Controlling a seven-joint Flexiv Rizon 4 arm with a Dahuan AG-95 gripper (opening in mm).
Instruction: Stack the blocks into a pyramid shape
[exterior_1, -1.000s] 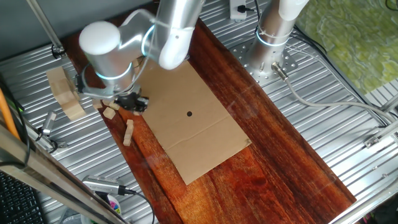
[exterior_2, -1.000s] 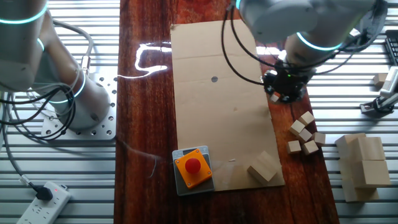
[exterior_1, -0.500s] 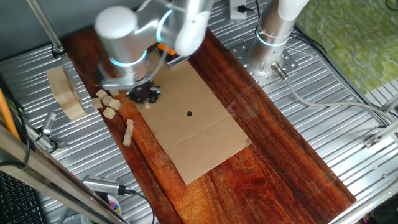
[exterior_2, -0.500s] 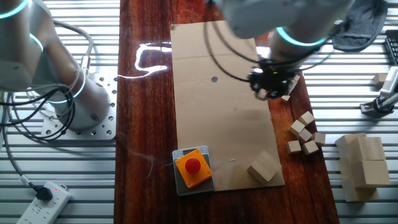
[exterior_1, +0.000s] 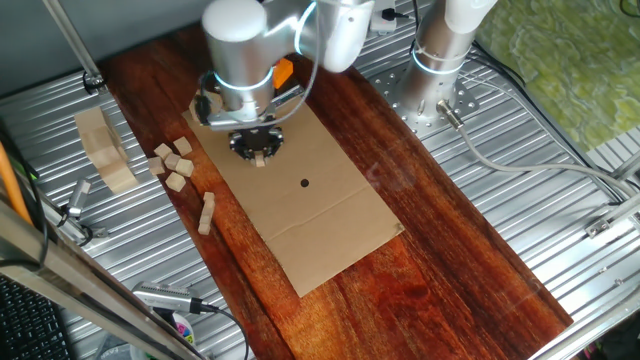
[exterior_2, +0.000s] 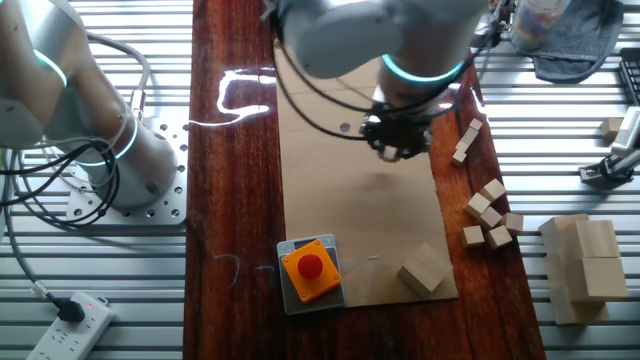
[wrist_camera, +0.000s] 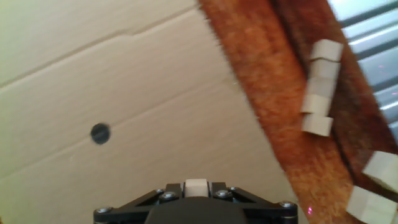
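Observation:
My gripper hangs over the cardboard sheet, shut on one small pale wooden block that shows between the two black jaws in the hand view. The same gripper sits near the sheet's black dot in the other fixed view. Several loose blocks lie in a cluster on the dark wood left of the sheet. A short row of blocks lies nearer the front; the hand view shows that row on the wood at right.
A big pale wooden slab lies on the metal grating at far left. A larger wooden piece and a red button box sit on the cardboard's end. A second arm's base stands at the back.
The gripper has moved away from the cluster of blocks and onto the cardboard, carrying one block toward the black dot. The loose blocks have stayed put.

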